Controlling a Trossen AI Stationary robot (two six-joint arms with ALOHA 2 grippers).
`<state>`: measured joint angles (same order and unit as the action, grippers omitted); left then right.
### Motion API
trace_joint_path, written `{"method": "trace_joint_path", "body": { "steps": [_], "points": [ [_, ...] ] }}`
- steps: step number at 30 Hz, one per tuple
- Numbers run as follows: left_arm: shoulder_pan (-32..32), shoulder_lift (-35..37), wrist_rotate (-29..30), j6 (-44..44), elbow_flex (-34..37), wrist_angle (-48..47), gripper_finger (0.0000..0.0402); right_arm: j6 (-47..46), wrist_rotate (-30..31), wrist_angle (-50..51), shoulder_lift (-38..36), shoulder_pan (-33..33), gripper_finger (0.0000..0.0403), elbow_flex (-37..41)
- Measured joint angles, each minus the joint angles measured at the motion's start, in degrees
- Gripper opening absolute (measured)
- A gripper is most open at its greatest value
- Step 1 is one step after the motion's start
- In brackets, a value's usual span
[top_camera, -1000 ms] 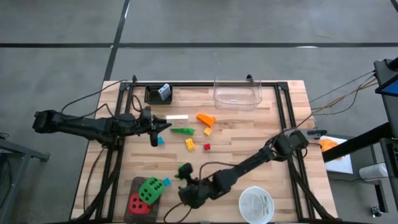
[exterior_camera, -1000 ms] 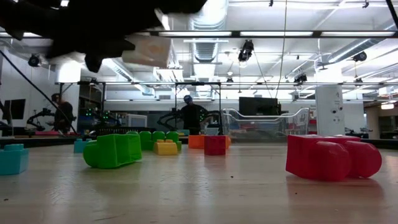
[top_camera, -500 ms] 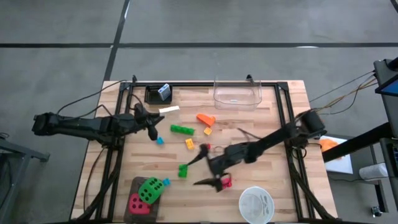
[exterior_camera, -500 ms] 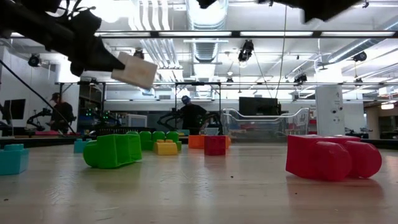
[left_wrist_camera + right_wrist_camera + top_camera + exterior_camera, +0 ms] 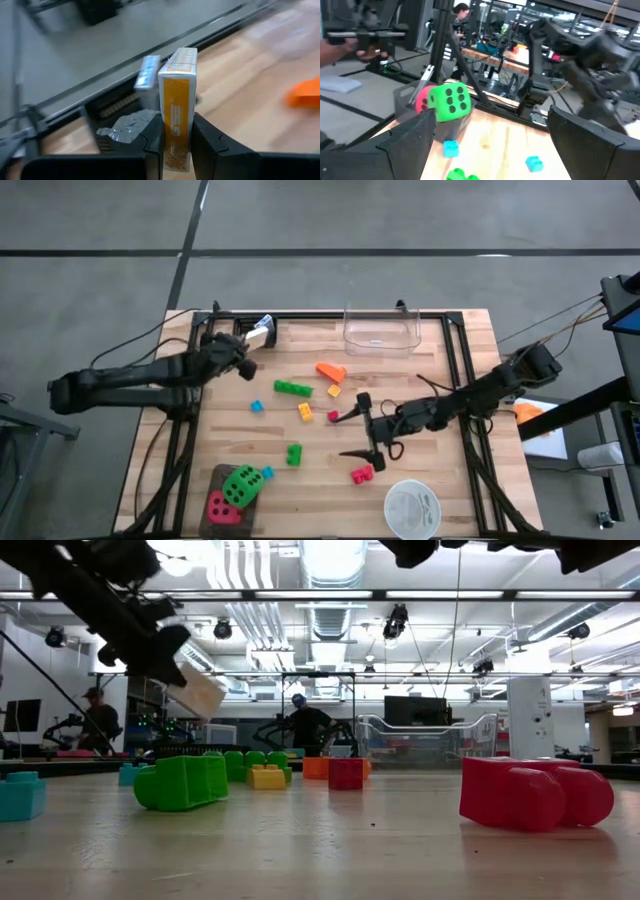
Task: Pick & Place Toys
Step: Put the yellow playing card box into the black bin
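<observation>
My left gripper (image 5: 252, 344) is shut on a white and orange card pack (image 5: 177, 95), above the black tray (image 5: 243, 333) at the far left. A blue card pack (image 5: 148, 75) lies in that tray. My right gripper (image 5: 352, 436) hangs open over the middle of the table, touching nothing. Small bricks lie on the wood: green (image 5: 292, 388), orange (image 5: 331, 370), yellow (image 5: 304, 411), a second green (image 5: 294, 453) and red (image 5: 361, 473). The green die (image 5: 240, 484) and red die (image 5: 219, 506) sit in a dark bin at the near left. My left gripper pinches the card pack between its two fingers (image 5: 152, 142), one on each broad face near the pack's lower end (image 5: 176, 136). The narrow orange side faces the wrist camera. The fingers come slanting down from the table's left. The pack is lifted clear of the table.
A clear plastic tub (image 5: 381, 330) stands at the far edge, right of the tray. A round white bowl (image 5: 413, 508) sits at the near edge. Crumpled foil (image 5: 126, 127) lies in the tray. People stand in the room beyond the table.
My left gripper has swung with the card pack toward the far edge, from above the green brick to over the black tray, and tipped downward. My right gripper, open throughout, has drawn back from beside the dice toward the table's right and risen, turning level.
</observation>
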<state>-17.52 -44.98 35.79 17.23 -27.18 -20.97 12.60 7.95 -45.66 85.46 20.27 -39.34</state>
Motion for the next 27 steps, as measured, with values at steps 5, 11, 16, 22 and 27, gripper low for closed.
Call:
{"method": "trace_joint_path", "body": {
  "steps": [5,11,16,22,27],
  "points": [
    [-6.9,-7.5,-0.2,-2.3,-4.1,-3.6,0.0055,0.0,0.0,1.1,0.1,0.1,0.0371,0.1],
    [-10.7,-14.6,0.5,-2.4,-10.2,-7.9,0.0055,-0.6,0.0,2.0,0.1,0.2,0.0371,0.1],
    [-12.1,-19.4,3.6,-3.5,-14.7,-9.2,0.0055,-0.7,0.0,2.0,0.1,0.2,0.0371,0.1],
    [-15.5,-25.9,3.7,-3.8,-18.0,-11.7,0.0055,-1.1,0.0,2.0,0.1,0.3,0.0371,0.1],
    [-17.9,-30.3,-0.4,-4.6,-18.7,-12.2,0.0055,-1.1,0.0,2.3,0.0,0.3,0.0371,0.1]
  ]
}}
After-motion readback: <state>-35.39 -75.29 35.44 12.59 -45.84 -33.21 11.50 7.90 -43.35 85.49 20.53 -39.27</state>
